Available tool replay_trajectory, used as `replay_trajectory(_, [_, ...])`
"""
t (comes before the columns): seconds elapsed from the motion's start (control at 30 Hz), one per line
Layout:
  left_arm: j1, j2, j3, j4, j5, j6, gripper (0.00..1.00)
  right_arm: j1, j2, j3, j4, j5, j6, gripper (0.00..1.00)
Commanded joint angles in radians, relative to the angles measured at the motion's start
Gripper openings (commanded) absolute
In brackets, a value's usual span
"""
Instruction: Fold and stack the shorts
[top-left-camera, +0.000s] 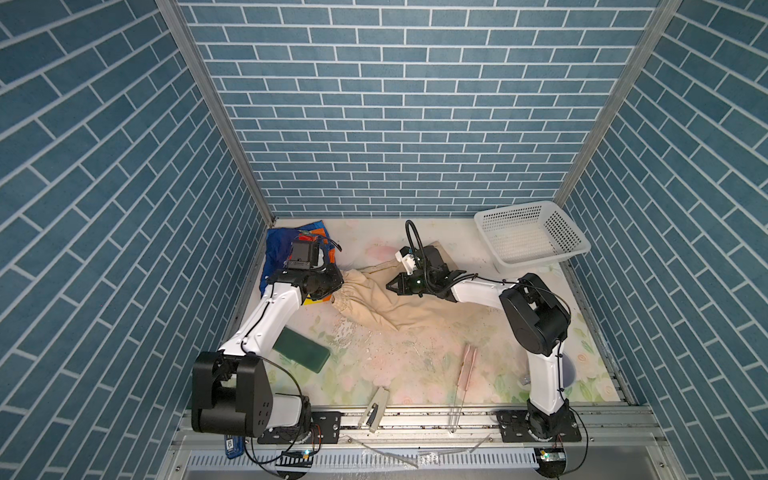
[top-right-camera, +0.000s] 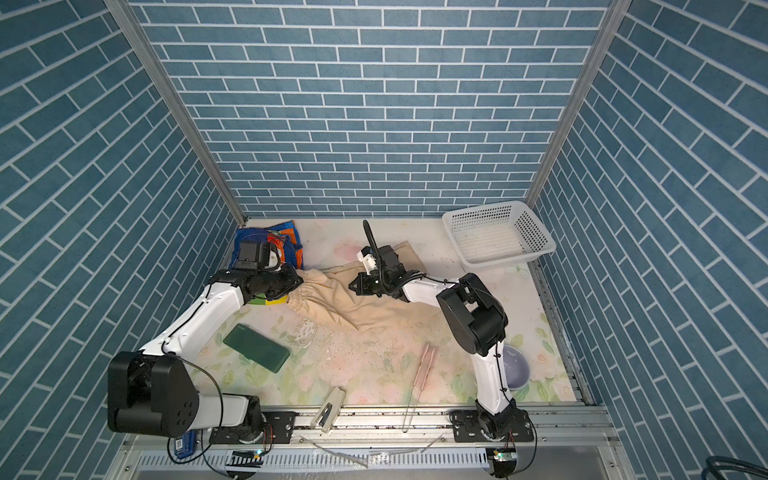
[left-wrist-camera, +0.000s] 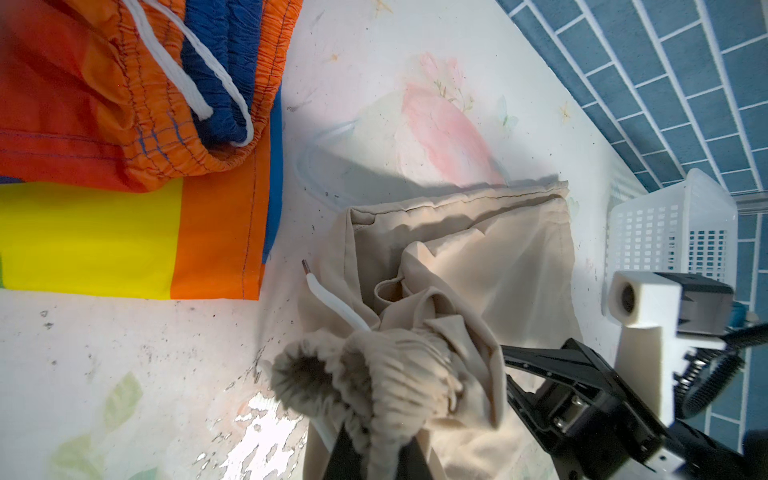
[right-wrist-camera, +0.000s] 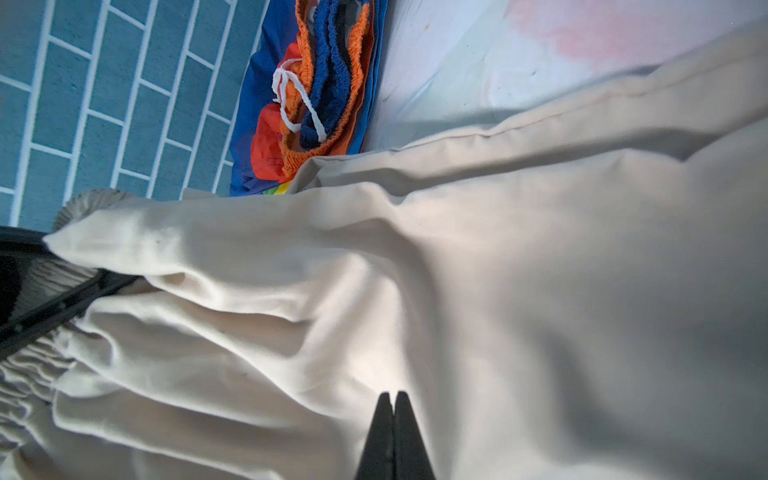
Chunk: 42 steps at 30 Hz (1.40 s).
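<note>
The beige shorts (top-left-camera: 386, 307) (top-right-camera: 353, 303) lie crumpled across the middle of the mat. Their gathered waistband (left-wrist-camera: 386, 374) is bunched up and lifted at the left end. My left gripper (left-wrist-camera: 380, 453) (top-left-camera: 338, 286) is shut on that waistband, and a white drawstring (left-wrist-camera: 332, 299) sticks out beside it. The rainbow-striped shorts (top-left-camera: 278, 249) (left-wrist-camera: 124, 208) (right-wrist-camera: 316, 104) lie flat in the far left corner, partly under my left wrist. My right gripper (right-wrist-camera: 393, 395) (top-left-camera: 388, 286) is shut and empty, its tips just over the beige cloth (right-wrist-camera: 498, 270).
A white basket (top-left-camera: 532, 237) stands tilted at the far right corner. A dark green flat case (top-left-camera: 305, 349) lies near the left arm. A stapler (top-left-camera: 374, 409) and pink tongs (top-left-camera: 467, 365) lie towards the front edge. A purple bowl (top-right-camera: 515, 365) sits behind the right arm.
</note>
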Motion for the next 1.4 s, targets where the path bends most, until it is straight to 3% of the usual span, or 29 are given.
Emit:
replay_trajectory(0.0, [0.007, 0.004, 0.055, -0.049, 0.001, 0.038, 0.12, 0.015, 0.066, 0.006, 0.079, -0.064, 0.114, 0.00])
replay_trajectory(0.13, [0.008, 0.005, 0.109, -0.088, -0.026, 0.054, 0.12, 0.048, 0.098, 0.024, 0.036, -0.033, 0.101, 0.00])
replay_trajectory(0.27, [0.008, 0.011, 0.162, -0.107, -0.026, 0.054, 0.13, 0.102, 0.136, 0.127, -0.174, 0.044, 0.013, 0.00])
replay_trajectory(0.4, [0.008, 0.023, 0.205, -0.120, -0.005, 0.052, 0.13, 0.108, 0.207, 0.189, -0.179, -0.002, 0.048, 0.00])
replay_trajectory(0.77, [0.008, 0.042, 0.301, -0.255, -0.021, 0.113, 0.14, 0.031, -0.036, 0.013, -0.131, 0.076, -0.014, 0.00])
replay_trajectory(0.97, [0.009, 0.051, 0.336, -0.273, -0.023, 0.116, 0.15, 0.049, -0.026, -0.003, -0.168, 0.023, -0.031, 0.00])
replay_trajectory(1.2, [0.008, 0.092, 0.419, -0.300, -0.024, 0.116, 0.15, 0.114, 0.002, 0.059, -0.436, 0.018, -0.185, 0.00])
replay_trajectory(1.37, [0.008, 0.119, 0.445, -0.291, -0.005, 0.098, 0.15, 0.134, 0.003, 0.061, -0.509, 0.021, -0.231, 0.00])
